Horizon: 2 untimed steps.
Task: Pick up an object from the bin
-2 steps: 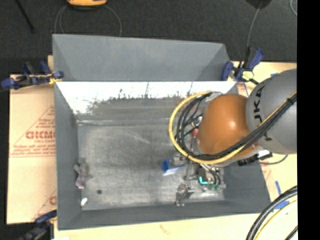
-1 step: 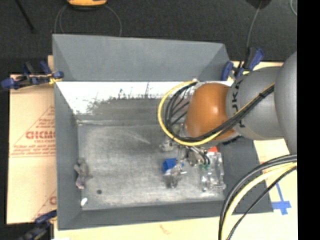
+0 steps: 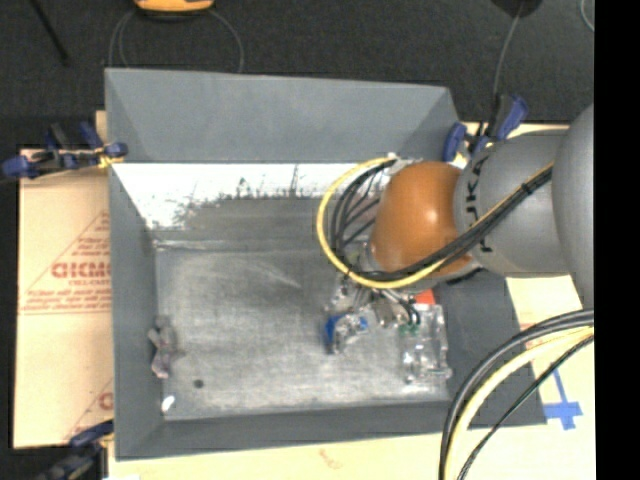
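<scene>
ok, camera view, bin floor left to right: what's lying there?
Across the bin floor: small grey-purple lump → dark speck → blue thing → clear plastic piece. The white scrap below the lump is left out, since its place against the lump is unclear.

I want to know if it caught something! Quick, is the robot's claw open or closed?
Gripper: cannot be told, open or closed. It is by a small blue thing on the right of the bin floor.
</scene>
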Each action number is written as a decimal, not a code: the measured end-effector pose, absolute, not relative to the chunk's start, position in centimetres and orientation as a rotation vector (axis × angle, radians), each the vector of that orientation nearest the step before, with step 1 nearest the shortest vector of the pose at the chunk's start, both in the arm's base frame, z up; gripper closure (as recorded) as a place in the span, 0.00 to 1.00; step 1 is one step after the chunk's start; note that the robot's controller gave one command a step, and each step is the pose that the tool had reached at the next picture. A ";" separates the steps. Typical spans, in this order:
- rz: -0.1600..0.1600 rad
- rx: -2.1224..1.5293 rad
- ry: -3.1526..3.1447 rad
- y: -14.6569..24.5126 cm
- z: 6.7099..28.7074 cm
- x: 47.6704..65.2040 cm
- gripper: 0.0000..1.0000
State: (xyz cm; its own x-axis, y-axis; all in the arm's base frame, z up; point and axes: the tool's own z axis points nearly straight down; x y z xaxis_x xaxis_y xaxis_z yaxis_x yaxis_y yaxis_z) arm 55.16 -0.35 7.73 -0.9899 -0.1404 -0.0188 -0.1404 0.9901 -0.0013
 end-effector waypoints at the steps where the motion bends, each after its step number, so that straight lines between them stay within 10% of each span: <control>1: -0.004 -0.610 3.073 -1.8 19.5 51.8 1.00; 2: -0.005 -1.323 2.838 5.3 35.5 54.4 1.00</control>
